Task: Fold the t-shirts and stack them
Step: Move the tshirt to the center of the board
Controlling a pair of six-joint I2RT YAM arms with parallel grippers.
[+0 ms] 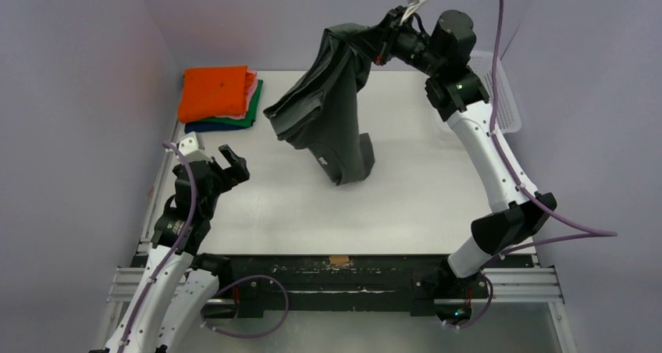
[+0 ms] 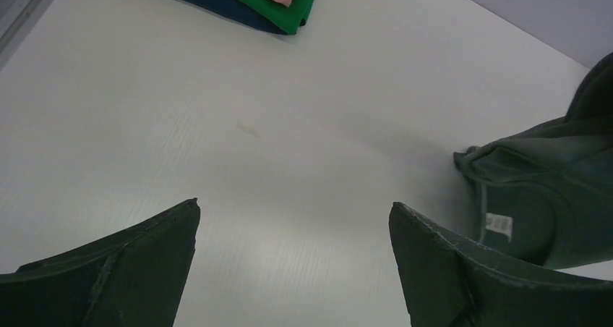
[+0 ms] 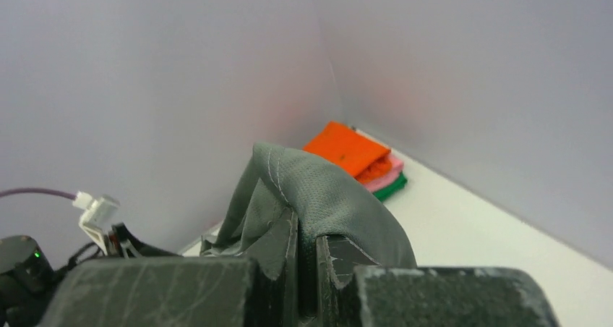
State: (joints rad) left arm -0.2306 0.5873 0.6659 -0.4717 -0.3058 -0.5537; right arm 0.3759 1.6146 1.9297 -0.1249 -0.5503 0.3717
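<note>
Your right fingers (image 3: pixel 343 258) are pressing together on a bunched fold of the grey shirt (image 1: pixel 328 111). Which edge of it they are pinching is hidden in the bunch. You are holding that pinch high above the far side of the bench (image 1: pixel 421 189), so the shirt is hanging in a long crumpled drape with only its lower end touching the bench near the middle. The height is letting the cloth's own weight pull it out of its bunch, which I judge is the aim before laying it flat.

Your left fingers (image 2: pixel 144 262) are spread wide and gripping nothing. They are hovering low over the near left of the bench, angled toward the drooping lower end, where a white label is showing. That is putting them within reach of a second corner, since one pinch alone is leaving the cloth twisted.

The stack (image 1: pixel 221 97), orange on top with pink, green and blue beneath, is sitting in the far left corner. It is well apart from the grey shirt, out of the way of the folding.
</note>
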